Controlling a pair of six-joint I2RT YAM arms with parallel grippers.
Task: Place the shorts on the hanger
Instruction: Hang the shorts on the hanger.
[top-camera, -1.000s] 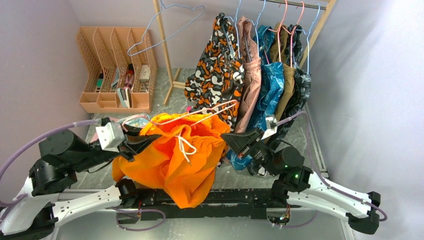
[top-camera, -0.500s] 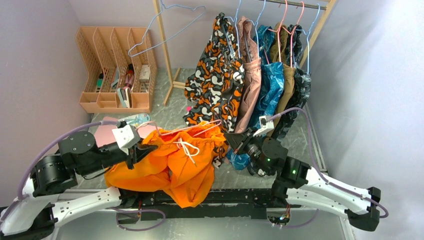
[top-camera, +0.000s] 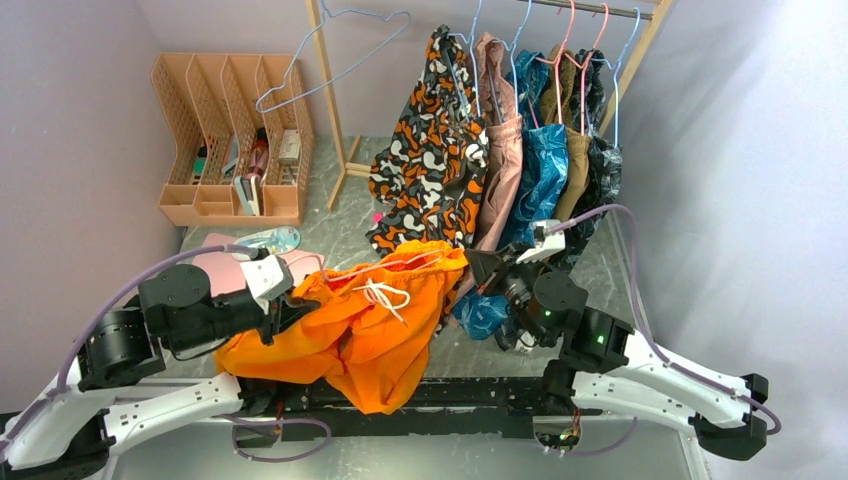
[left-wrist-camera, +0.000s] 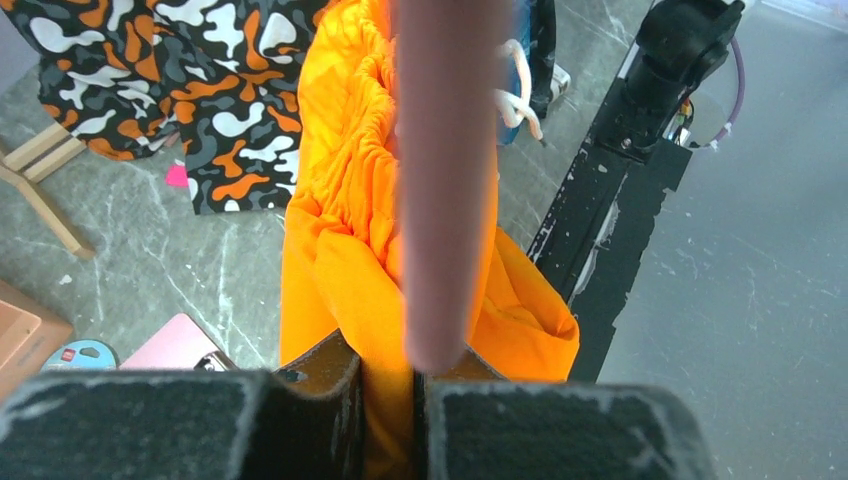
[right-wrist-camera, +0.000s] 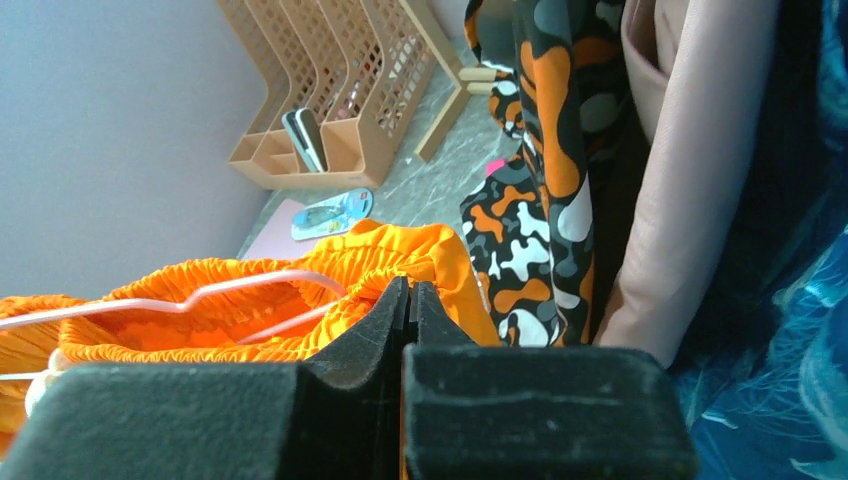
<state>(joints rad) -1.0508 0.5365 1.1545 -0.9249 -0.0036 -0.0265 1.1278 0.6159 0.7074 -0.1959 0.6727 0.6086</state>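
You are holding the shorts (top-camera: 350, 325) up between both arms. Your left gripper (left-wrist-camera: 388, 375) and right gripper (right-wrist-camera: 410, 290) are each pinching the waistband. Pull gently so the hanger (right-wrist-camera: 200, 297) is not slipping out.

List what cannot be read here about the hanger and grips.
1. Top external: the right end of the hanger is hidden in the shorts.
2. Left wrist: the hanger's wire, blurred against the lens, covers the waistband.
3. Right wrist: the right pincer has its own fingers hiding whether wire is pinched with fabric.

hanger (left-wrist-camera: 445, 180) blurred (near lens), shorts (left-wrist-camera: 330, 250) cropped
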